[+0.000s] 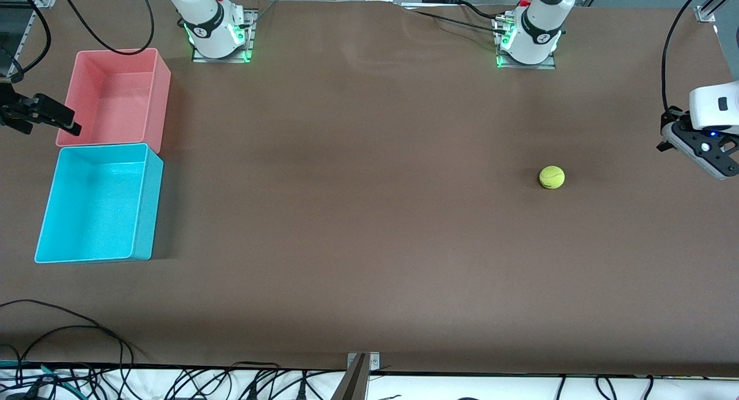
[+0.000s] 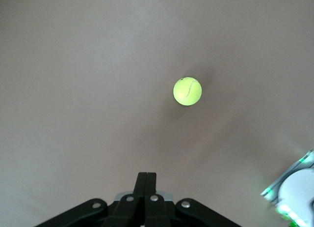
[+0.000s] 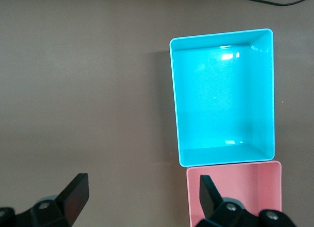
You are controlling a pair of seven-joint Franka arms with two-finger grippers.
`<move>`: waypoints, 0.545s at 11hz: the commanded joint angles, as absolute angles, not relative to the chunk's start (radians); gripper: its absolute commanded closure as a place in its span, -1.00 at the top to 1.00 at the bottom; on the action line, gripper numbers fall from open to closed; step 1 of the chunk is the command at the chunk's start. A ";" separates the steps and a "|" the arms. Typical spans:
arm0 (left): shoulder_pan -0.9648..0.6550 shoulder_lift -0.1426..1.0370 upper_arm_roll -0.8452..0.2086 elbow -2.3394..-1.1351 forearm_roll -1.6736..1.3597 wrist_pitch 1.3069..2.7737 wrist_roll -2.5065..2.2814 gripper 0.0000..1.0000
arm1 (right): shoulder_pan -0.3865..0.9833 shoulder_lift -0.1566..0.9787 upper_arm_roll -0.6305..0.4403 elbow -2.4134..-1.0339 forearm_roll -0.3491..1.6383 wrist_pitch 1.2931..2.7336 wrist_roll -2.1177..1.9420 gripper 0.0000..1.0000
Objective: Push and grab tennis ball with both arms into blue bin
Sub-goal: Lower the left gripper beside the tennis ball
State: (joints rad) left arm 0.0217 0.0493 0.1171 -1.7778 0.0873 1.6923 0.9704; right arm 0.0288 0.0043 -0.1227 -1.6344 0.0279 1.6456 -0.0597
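The tennis ball (image 1: 551,177) lies alone on the brown table toward the left arm's end; it also shows in the left wrist view (image 2: 187,91). My left gripper (image 1: 665,145) hangs above the table edge at that end, apart from the ball, shut and empty (image 2: 146,180). The blue bin (image 1: 147,204) stands empty at the right arm's end and also shows in the right wrist view (image 3: 174,94). My right gripper (image 1: 68,124) hovers by the pink bin's outer edge, open and empty (image 3: 142,190).
An empty pink bin (image 1: 161,94) touches the blue bin, farther from the front camera; its corner shows in the right wrist view (image 3: 235,166). The arm bases (image 1: 216,33) (image 1: 528,39) stand along the table's back edge. Cables (image 1: 69,331) lie at the front edge.
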 commanded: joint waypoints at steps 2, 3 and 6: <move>0.084 0.031 0.112 -1.963 0.110 1.955 1.459 -1.00 | 0.028 0.009 -0.124 -1.611 0.035 1.626 -0.060 1.00; 0.100 0.028 0.110 -1.997 0.106 2.012 1.582 -1.00 | 0.029 0.009 -0.123 -1.612 0.035 1.625 -0.060 1.00; 0.100 -0.015 0.107 -2.194 0.100 2.184 1.669 -1.00 | 0.029 0.011 -0.123 -1.612 0.035 1.624 -0.060 1.00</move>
State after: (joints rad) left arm 0.0982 0.0498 0.1176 -2.0314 0.0946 2.0528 1.6046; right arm 0.0289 0.0045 -0.1225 -1.6344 0.0279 1.6453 -0.0597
